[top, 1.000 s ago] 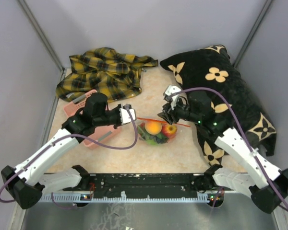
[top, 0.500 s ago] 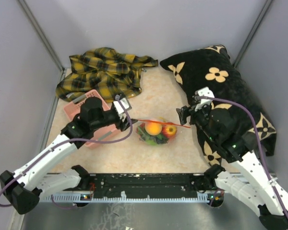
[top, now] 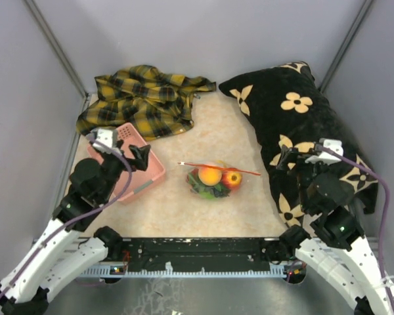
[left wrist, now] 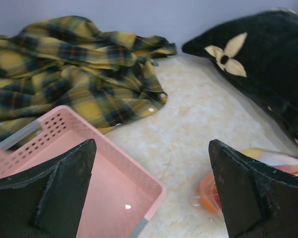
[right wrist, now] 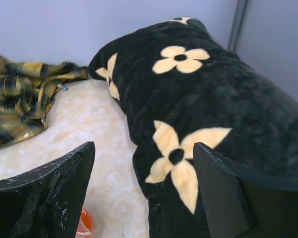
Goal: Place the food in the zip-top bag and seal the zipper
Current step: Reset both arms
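1. The zip-top bag [top: 214, 186] lies on the tabletop [top: 223, 131], in the middle, between the two arms.
2. The food [top: 215, 178] is inside the bag. An orange ball [top: 210, 174], a red apple [top: 233, 178] and a green leafy piece [top: 202, 189] sit close together in there.
3. The zipper [top: 220, 168] is a thin red line along the far side of the bag. It looks straight. I cannot tell if it is shut all the way, because it is too small to see well.
4. The left tool [top: 139, 155] hangs over the pink basket [top: 151, 172], to the left of the bag and apart from it. Its two fingers are wide apart and hold nothing.
5. In the left wrist view the basket is low on the left and a bit of the bag shows low on the right.
6. The right tool [top: 284, 159] hangs over the edge of the black pillow [top: 295, 111] with pale flowers, to the right of the bag. Its fingers are wide apart too, and nothing is between them.
7. A yellow plaid shirt [top: 141, 98] lies crumpled at the far left, just behind the basket.
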Controlling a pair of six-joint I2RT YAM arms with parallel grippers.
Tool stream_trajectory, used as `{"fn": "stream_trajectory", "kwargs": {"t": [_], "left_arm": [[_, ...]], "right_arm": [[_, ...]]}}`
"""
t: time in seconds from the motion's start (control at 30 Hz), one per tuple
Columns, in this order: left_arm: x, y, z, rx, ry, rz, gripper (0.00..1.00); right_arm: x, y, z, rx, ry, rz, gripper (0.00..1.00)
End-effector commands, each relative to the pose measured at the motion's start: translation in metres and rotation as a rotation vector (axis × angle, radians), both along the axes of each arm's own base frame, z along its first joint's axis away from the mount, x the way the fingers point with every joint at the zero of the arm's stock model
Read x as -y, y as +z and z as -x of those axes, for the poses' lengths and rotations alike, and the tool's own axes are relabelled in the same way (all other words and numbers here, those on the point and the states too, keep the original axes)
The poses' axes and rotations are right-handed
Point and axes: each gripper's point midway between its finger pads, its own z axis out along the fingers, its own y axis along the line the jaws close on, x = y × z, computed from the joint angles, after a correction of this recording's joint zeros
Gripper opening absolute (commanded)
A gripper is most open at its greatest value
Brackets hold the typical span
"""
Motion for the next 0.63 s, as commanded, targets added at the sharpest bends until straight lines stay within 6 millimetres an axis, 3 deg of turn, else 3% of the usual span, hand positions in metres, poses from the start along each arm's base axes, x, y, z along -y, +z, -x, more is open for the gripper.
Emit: {"fn": "stream_trajectory", "kwargs": {"t": [0.0,0.13,0.2,0.33,0.6], "left_arm": [[-0.063,0.01,0.015,0.054,0.277,0.143,1.0],[-0.099,0.027,0.038,0.173,0.371,0.232,1.0],[-0.107,0.031,0.046,0.225,0.378,0.27,1.0],[-0.112,0.035,0.055,0.269,0.365,0.303,1.0],[-0.111,0.029,0.052,0.248,0.373,0.284,1.0]], "right_arm": [[0.029,0.016,0.013,0.099,-0.121,-0.066,0.8],[0.04,0.014,0.021,0.137,-0.151,-0.078,0.8],[0.041,0.011,0.022,0.146,-0.156,-0.086,0.8],[0.044,0.009,0.023,0.148,-0.172,-0.087,0.8],[0.049,0.01,0.025,0.154,-0.194,-0.087,0.81]]}}
